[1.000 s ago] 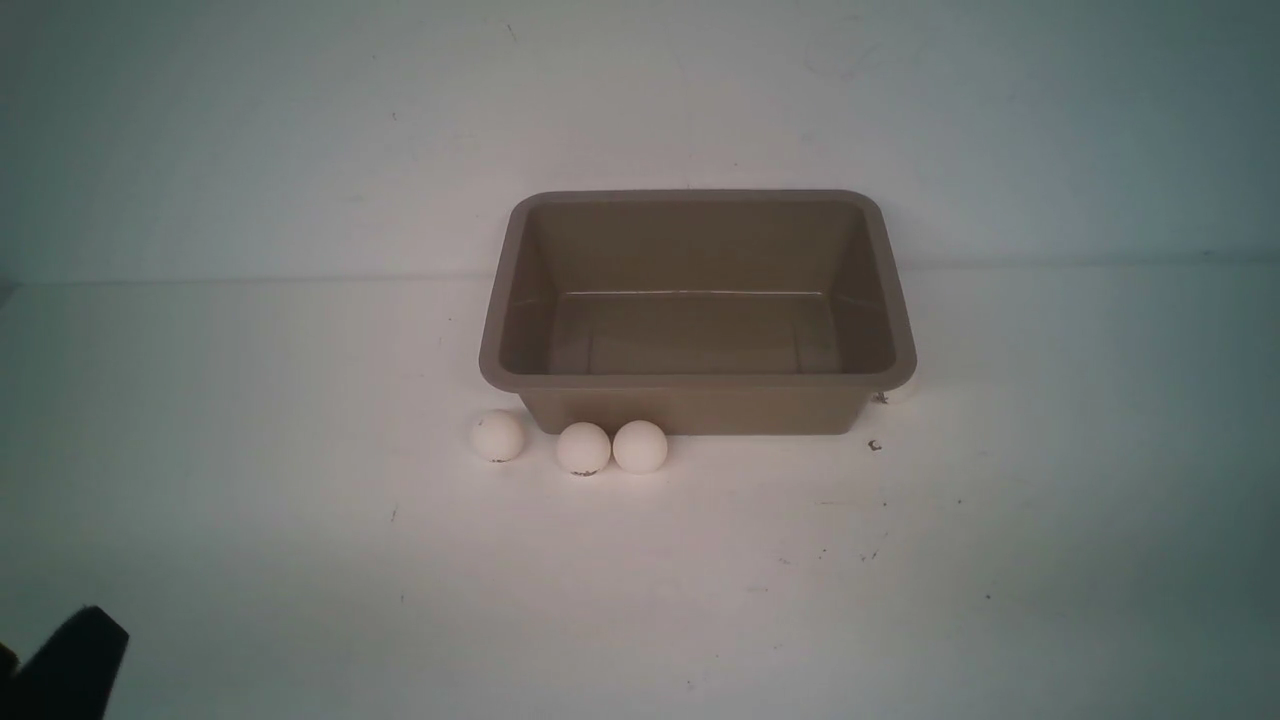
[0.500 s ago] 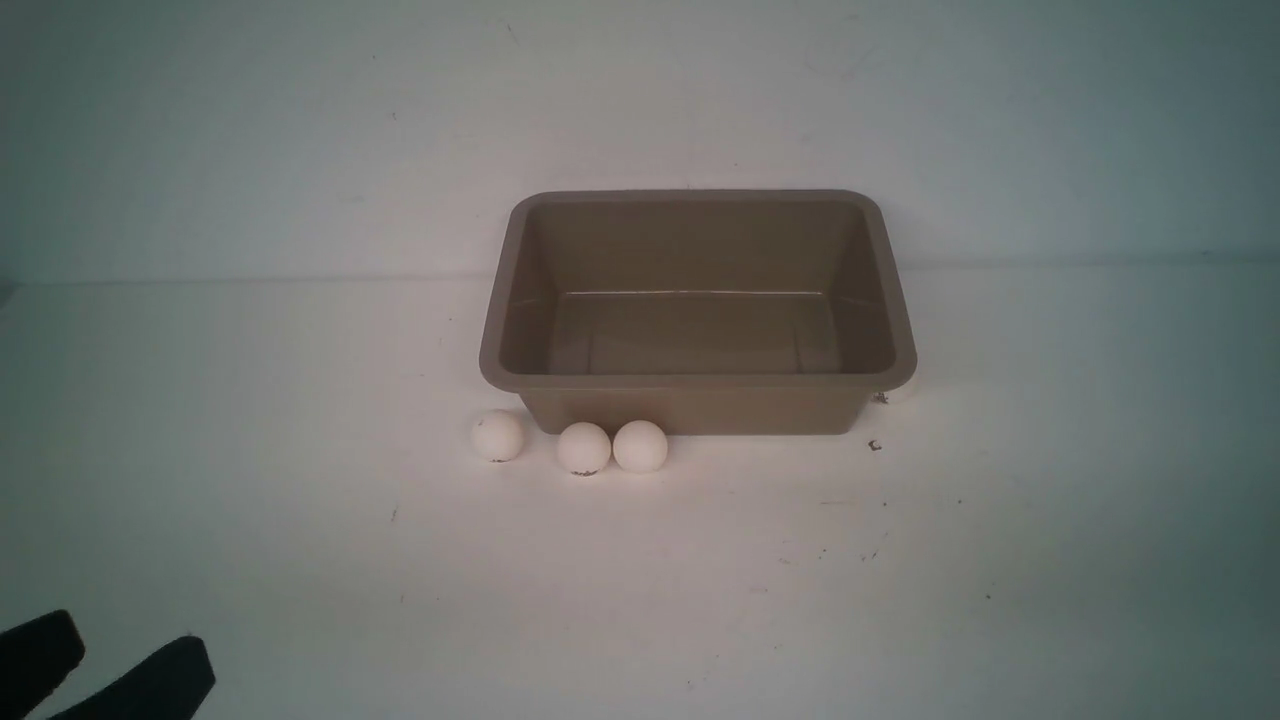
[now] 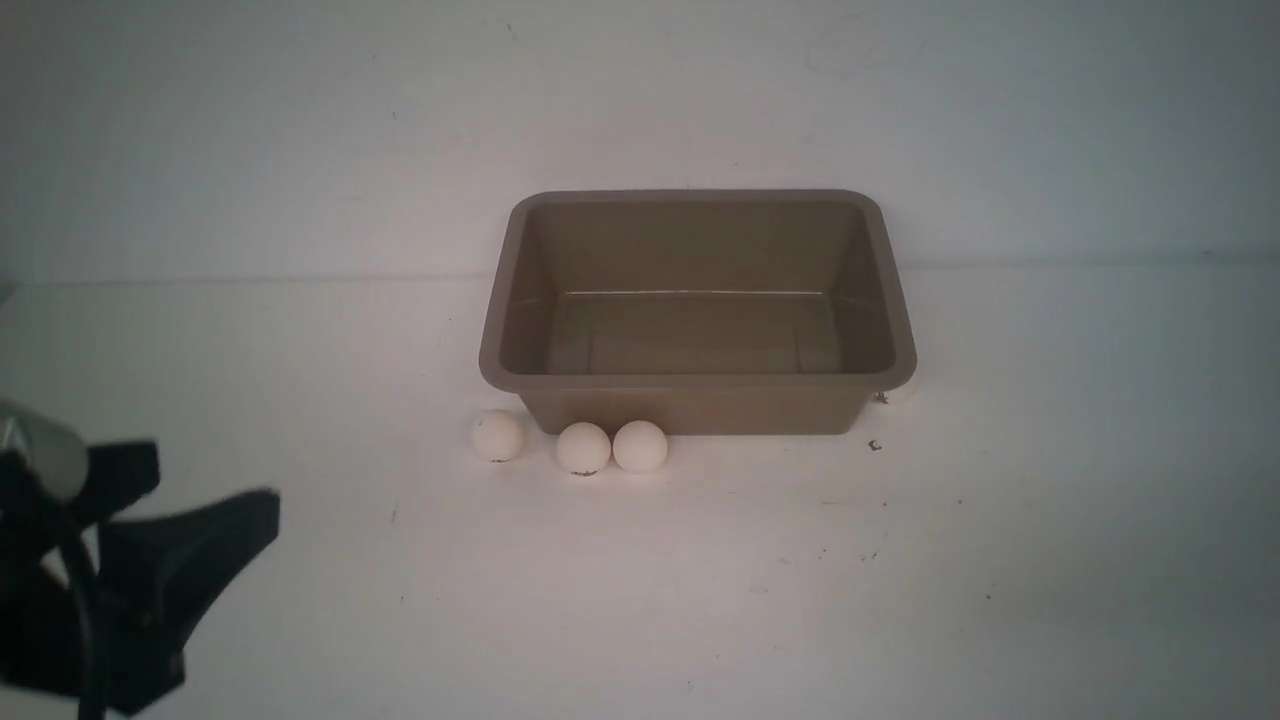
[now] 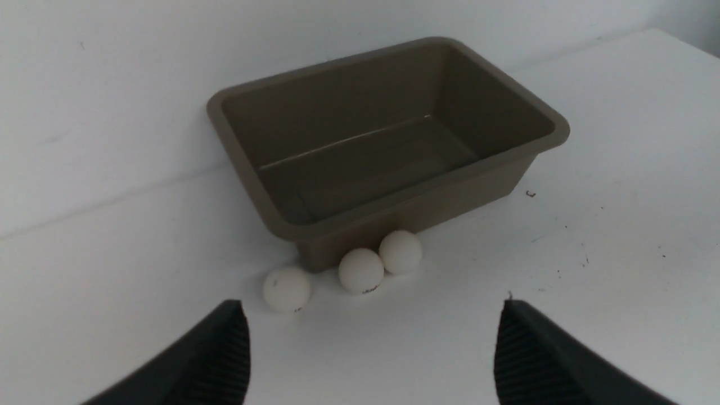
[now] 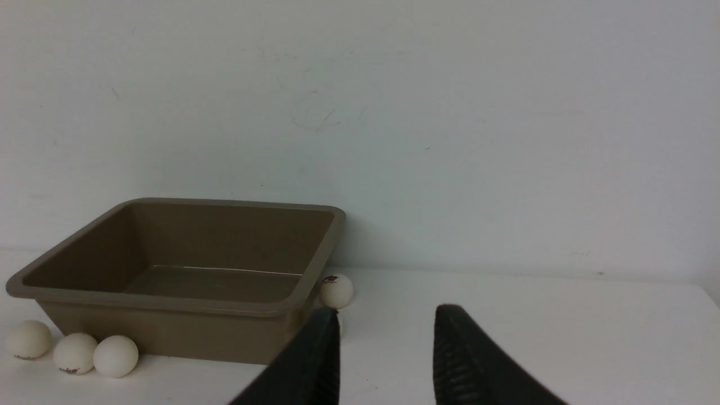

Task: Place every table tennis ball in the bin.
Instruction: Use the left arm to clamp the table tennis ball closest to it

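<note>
We see three balls (image 3: 583, 447) in a row on the table (image 3: 1000, 560), just before the left half of the bin (image 3: 697, 381); two more balls lie beside its right wall.

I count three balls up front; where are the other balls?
In the right wrist view, the fourth and fifth balls lie beside the bin's right end, one behind the other.

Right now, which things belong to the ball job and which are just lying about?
For the job: bin; left ball, middle ball and right ball in front of it; fourth and fifth balls by its right end.
Lying about: nothing, only dark specks on the table.
</note>
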Robot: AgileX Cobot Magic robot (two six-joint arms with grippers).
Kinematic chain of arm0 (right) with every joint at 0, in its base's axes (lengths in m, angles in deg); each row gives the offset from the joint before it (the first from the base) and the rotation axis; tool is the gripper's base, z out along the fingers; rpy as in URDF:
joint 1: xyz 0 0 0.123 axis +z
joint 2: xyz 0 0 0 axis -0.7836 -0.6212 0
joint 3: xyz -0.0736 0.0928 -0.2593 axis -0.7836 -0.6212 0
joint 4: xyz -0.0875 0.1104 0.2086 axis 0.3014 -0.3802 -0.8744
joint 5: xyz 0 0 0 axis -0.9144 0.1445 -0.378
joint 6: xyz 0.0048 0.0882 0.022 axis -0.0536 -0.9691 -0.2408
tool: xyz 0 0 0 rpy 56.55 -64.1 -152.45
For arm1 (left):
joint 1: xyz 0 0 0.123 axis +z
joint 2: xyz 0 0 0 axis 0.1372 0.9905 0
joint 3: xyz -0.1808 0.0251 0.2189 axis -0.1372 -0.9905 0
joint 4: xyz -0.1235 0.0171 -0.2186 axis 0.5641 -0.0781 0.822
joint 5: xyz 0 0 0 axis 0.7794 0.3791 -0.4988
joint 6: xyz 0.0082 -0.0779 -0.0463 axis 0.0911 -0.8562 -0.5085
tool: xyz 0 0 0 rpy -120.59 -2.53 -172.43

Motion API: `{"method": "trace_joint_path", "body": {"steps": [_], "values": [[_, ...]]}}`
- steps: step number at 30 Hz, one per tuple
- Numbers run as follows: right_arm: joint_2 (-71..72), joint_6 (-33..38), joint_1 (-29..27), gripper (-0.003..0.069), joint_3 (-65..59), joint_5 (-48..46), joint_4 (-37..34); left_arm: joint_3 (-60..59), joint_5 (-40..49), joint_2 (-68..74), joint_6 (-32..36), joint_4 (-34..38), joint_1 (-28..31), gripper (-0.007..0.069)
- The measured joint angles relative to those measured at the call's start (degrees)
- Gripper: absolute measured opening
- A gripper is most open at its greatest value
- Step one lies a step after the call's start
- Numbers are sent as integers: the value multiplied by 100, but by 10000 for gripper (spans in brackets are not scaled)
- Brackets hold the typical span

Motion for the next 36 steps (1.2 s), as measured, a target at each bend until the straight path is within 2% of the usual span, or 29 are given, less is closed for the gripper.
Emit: {"method": "trace_joint_path", "body": {"steps": [5, 15, 20, 28, 36], "values": [[-306, 68, 0, 262, 1, -47, -230, 121, 135, 646, 246, 445, 0, 574], [-1347, 1183, 0, 262, 1, 237, -615, 664, 480, 2091, 802, 508, 0, 576], [-1523, 1261, 0, 262, 1, 387, -751, 1019, 506, 2861, 1233, 508, 0, 576], [-1541, 1273, 0, 262, 1, 404, -808, 1244, 259, 3897, 2589, 784, 0, 576], [-1541, 1273, 0, 262, 1, 438, -831, 1304, -176, 4664, 2824, 1202, -18, 576]]}}
